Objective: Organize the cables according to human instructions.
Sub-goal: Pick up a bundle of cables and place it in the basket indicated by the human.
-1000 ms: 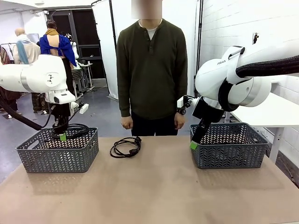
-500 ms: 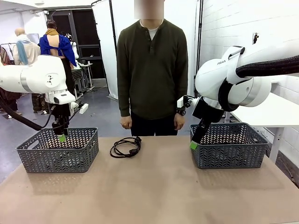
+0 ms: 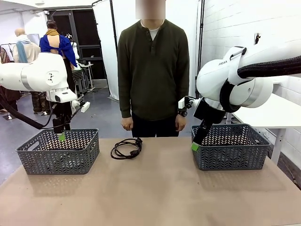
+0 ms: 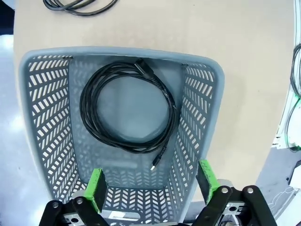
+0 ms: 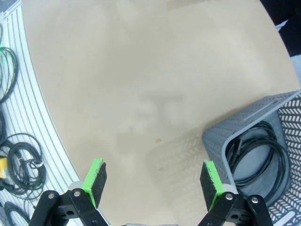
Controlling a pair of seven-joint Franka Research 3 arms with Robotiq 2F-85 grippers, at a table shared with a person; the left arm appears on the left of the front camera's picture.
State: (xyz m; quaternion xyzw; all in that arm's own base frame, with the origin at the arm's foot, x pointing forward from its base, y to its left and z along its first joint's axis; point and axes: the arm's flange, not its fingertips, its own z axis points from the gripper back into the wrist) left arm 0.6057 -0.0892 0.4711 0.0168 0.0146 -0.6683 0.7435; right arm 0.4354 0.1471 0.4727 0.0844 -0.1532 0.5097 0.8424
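One black coiled cable (image 3: 126,148) lies on the table in front of the person. A second coil (image 4: 127,108) rests flat on the bottom of the left grey basket (image 4: 117,51), its small plug end pointing towards me. My left gripper (image 4: 150,186) hangs open and empty over that basket (image 3: 56,150), its green tip (image 3: 61,137) just above the rim. My right gripper (image 5: 153,181) is open and empty above bare table, beside the left wall of the right basket (image 5: 221,136). A third coil (image 5: 256,155) lies inside that basket.
The person (image 3: 152,75) stands at the far edge with both hands down. The right basket (image 3: 230,150) sits at the table's right side. Spare cables (image 5: 19,165) lie on a white ribbed surface beyond the table edge. A strip of the loose coil (image 4: 77,5) lies past the left basket.
A second ago my left gripper held a cable over the left basket. It has let go, the coil now lies in the basket, and the gripper has risen slightly. The right arm is still.
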